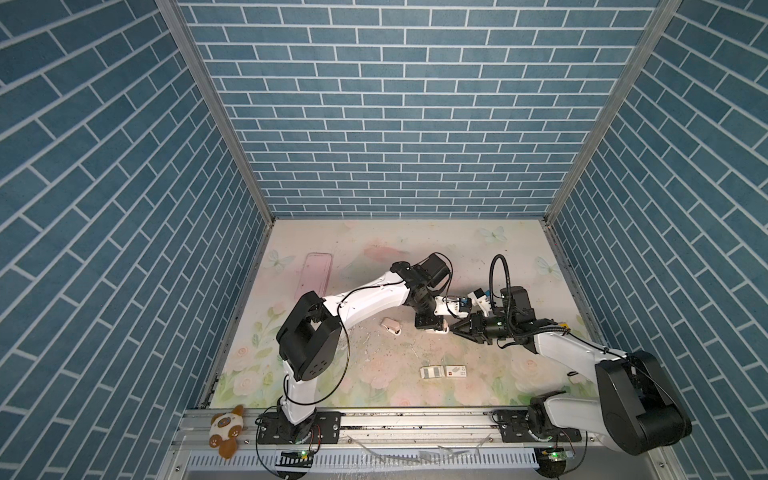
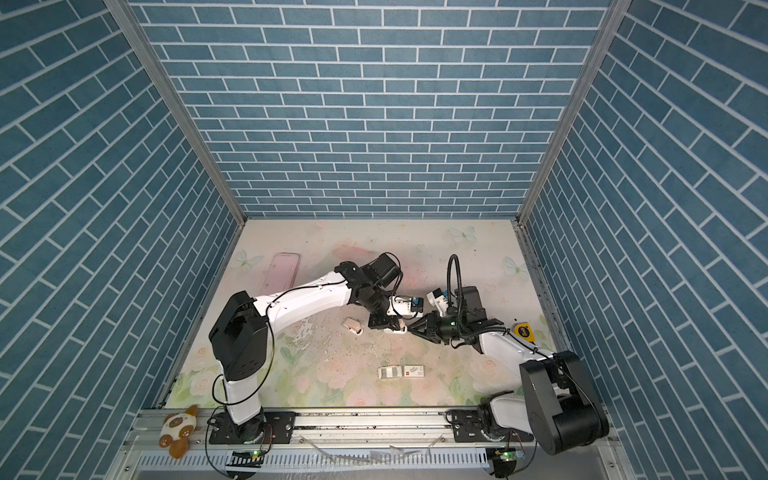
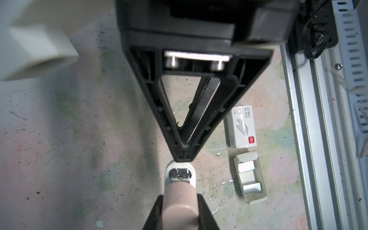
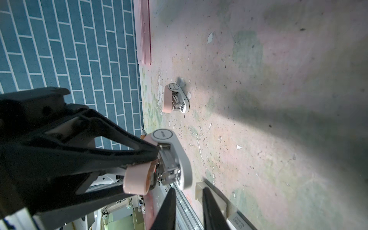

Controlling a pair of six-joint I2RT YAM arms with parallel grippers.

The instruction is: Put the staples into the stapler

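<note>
My left gripper (image 3: 180,197) is shut on a small stapler (image 3: 179,205) with a pink top and white base, held above the table (image 1: 441,330). In the right wrist view its metal magazine (image 4: 169,167) shows between top and base. My right gripper (image 4: 188,186) faces it from the right (image 1: 454,328). Its fingertips stand apart with nothing between them, right at the stapler's front end. The staples (image 3: 252,188) lie as silvery strips in an open white tray (image 1: 432,371) on the table in front. The red-marked sleeve (image 1: 456,370) lies next to the tray.
A second pink and white stapler (image 1: 391,325) lies on the table left of the grippers. A pink flat case (image 1: 315,276) lies at the back left. A yellow tape measure (image 2: 523,330) sits near the right wall. A plush toy (image 1: 226,428) rests on the front rail.
</note>
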